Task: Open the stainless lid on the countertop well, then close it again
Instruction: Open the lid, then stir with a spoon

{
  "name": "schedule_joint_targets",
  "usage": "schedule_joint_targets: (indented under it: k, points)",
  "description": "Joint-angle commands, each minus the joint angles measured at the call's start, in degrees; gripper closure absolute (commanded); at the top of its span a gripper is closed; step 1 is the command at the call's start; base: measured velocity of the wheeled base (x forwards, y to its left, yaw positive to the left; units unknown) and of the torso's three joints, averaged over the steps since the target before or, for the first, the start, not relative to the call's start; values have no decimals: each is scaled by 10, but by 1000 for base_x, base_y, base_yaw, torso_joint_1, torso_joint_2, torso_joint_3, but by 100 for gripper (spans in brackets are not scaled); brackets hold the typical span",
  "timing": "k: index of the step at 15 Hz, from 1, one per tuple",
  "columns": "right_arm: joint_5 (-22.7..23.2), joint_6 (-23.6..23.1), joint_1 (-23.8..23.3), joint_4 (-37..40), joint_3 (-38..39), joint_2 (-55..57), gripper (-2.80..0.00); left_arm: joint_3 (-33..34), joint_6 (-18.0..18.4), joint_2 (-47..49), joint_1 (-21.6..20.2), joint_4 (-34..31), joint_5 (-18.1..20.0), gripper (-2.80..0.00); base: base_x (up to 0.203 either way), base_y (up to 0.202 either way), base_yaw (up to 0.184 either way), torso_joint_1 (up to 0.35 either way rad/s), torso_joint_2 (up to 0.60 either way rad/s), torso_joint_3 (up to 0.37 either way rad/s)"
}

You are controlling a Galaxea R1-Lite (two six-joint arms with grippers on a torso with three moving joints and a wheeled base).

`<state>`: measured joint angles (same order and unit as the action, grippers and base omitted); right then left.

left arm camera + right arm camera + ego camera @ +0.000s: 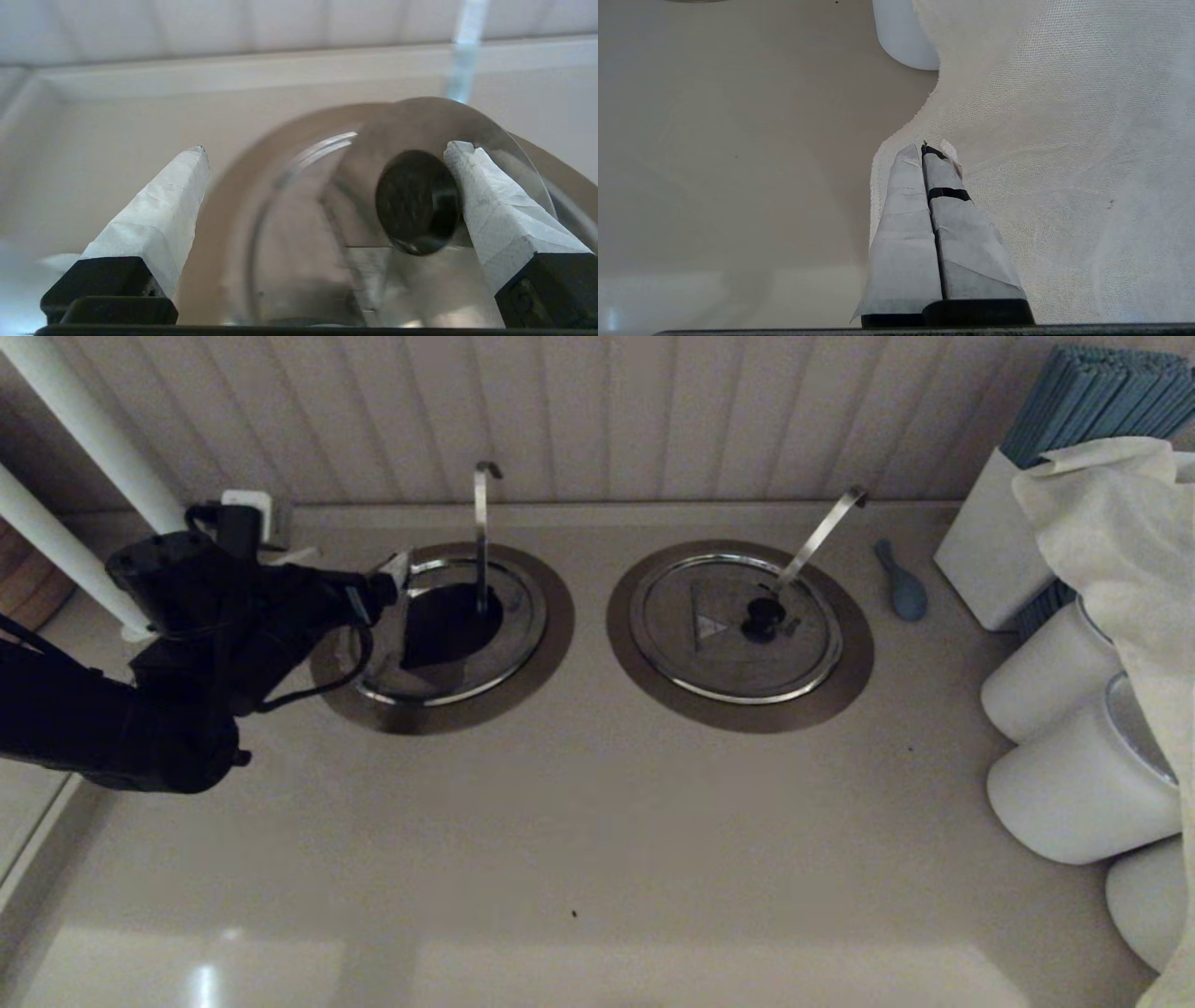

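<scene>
The stainless lid (385, 658) on the left countertop well (523, 695) is folded partly up, and the dark hollow (453, 625) shows beside the thin hooked rod (482, 537). My left gripper (397, 574) hovers at the well's far-left rim. In the left wrist view the raised lid flap (420, 122) faces the camera. My left gripper (327, 148) is open, with one taped finger (486, 196) against the side of the black knob (416, 200) and the other finger far from it. My right gripper (924, 147) is shut and empty over a white cloth (1064, 140).
The twin lid (736, 625) lies closed on the right well, with its flat ladle handle (822, 537). A blue scoop (901, 583) lies beyond it. White canisters (1083, 793), a draped cloth (1120, 523) and a white box (985, 546) crowd the right edge. White pipes (93, 429) stand at far left.
</scene>
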<state>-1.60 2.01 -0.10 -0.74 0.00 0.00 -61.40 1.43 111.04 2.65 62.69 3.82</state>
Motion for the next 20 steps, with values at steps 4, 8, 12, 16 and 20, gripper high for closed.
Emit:
schedule_joint_targets:
  k: [4,8,12,16,20]
  points:
    - [0,0,0,0,0,0,0,4,1,-19,-45,12,39,-280,0,0,0,0,0,0]
    - [0,0,0,0,0,1,0,0,-1,-51,-123,21,93,-280,0,0,0,0,0,0]
    - [0,0,0,0,0,0,0,-14,-3,-85,-170,17,111,-280,0,0,0,0,0,0]
    - [0,0,0,0,0,0,0,-27,-61,-107,-85,-71,88,-280,0,0,0,0,0,0]
    - [0,0,0,0,0,0,0,-84,-85,-69,96,-206,-47,-280,0,0,0,0,0,0]
